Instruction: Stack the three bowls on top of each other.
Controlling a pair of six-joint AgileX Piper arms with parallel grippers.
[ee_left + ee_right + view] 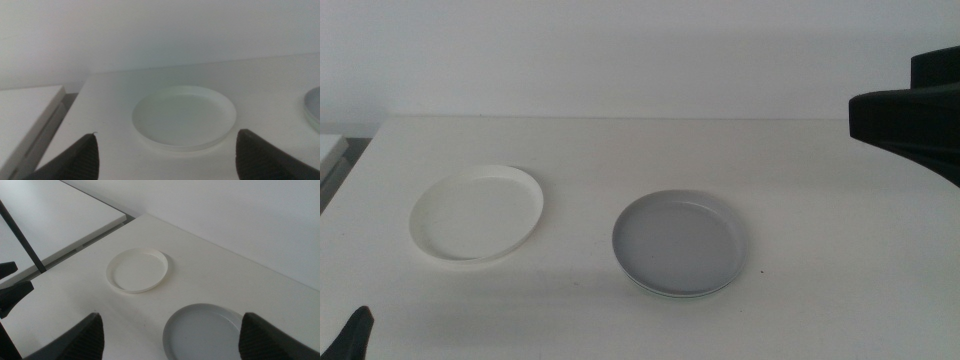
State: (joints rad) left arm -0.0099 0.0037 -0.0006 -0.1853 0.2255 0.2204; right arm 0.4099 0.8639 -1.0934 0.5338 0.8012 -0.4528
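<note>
The white bowl (pixel 477 213) sits alone on the left of the table. To its right the grey bowl (pixel 678 243) rests inside another bowl, of which only a thin pale rim (pixel 672 292) shows, seemingly the pale green one. My left gripper (pixel 167 136) hovers low in front of the white bowl (pixel 184 117), open and holding nothing; only a jaw tip (pixel 355 332) shows in the middle view. My right gripper (pixel 171 317) is open and high above the grey bowl (pixel 205 330), looking across to the white bowl (pixel 137 270).
The right arm's dark body (pixel 910 110) juts in at the upper right of the middle view. A second white surface (pixel 25 112) lies beyond a gap off the table's left edge. The left gripper's jaws (pixel 12 292) appear at the side of the right wrist view.
</note>
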